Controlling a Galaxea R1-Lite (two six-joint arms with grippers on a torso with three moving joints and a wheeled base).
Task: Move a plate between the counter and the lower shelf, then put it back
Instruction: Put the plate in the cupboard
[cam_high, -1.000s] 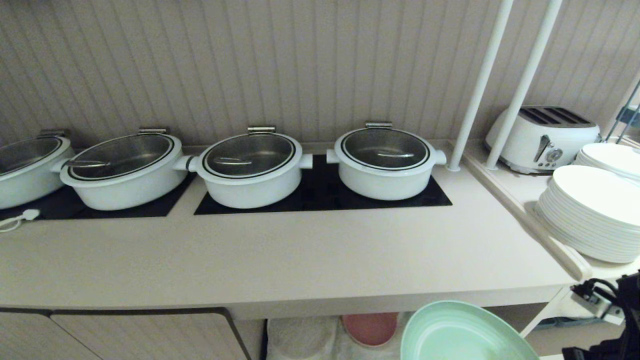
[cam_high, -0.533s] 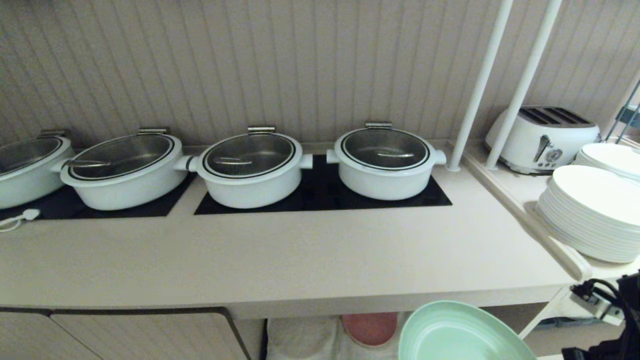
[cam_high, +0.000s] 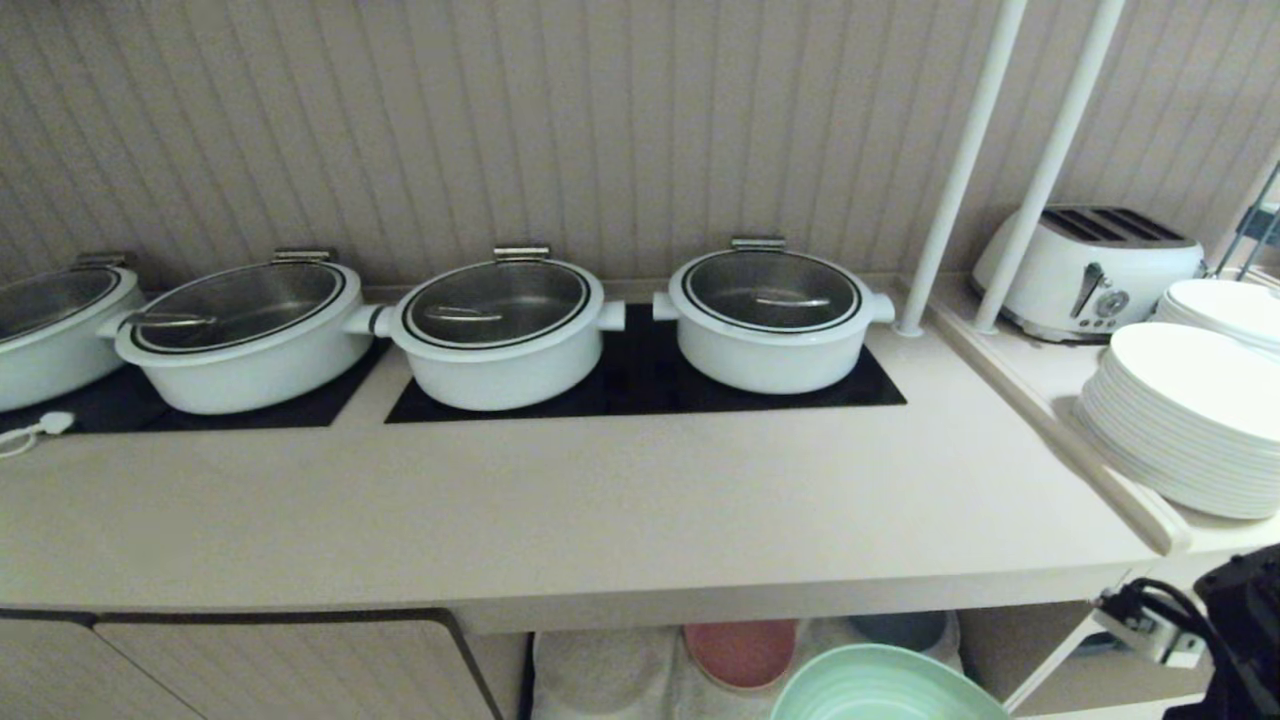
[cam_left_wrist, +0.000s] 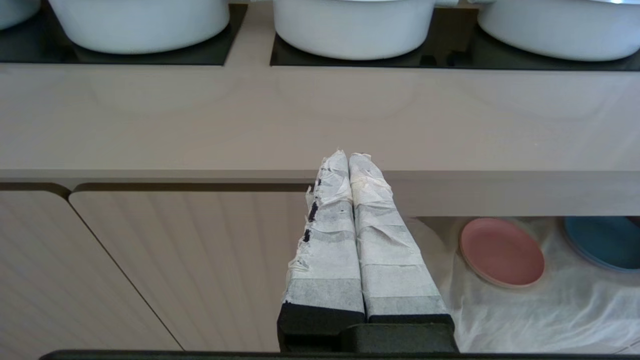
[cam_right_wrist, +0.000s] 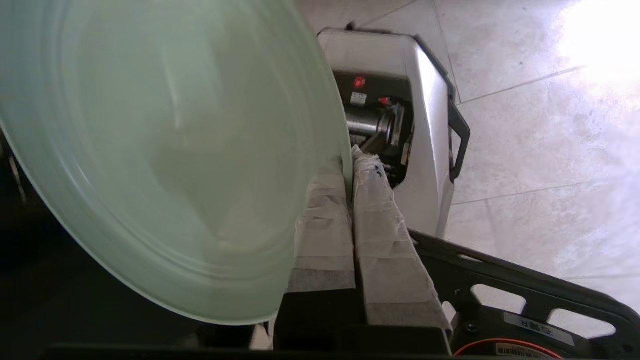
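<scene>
Four pots (cam_high: 497, 330) stand in a row at the back of the desk (cam_high: 560, 500), with stacked plates (cam_high: 1185, 425) and a toaster (cam_high: 1090, 270) on the ledge (cam_high: 1040, 375) to their right. Below the desk, three plates (cam_left_wrist: 501, 251) lie on the shelf (cam_left_wrist: 550, 310), and another plate (cam_high: 880, 690) hangs before it.

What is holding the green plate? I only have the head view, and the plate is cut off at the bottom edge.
Observer: The right gripper is shut on the plate's rim, pinching its edge between taped fingers.
Operator: Where is the left gripper? I can't see it.
Observer: The left gripper is shut and empty, pointing at the counter's front edge, in front of the cupboard door.
Operator: Is the plate over the shelf cloth?
Observer: It does not look so; past the rim the right wrist view shows the robot's own base and tiled floor, no cloth.
</scene>
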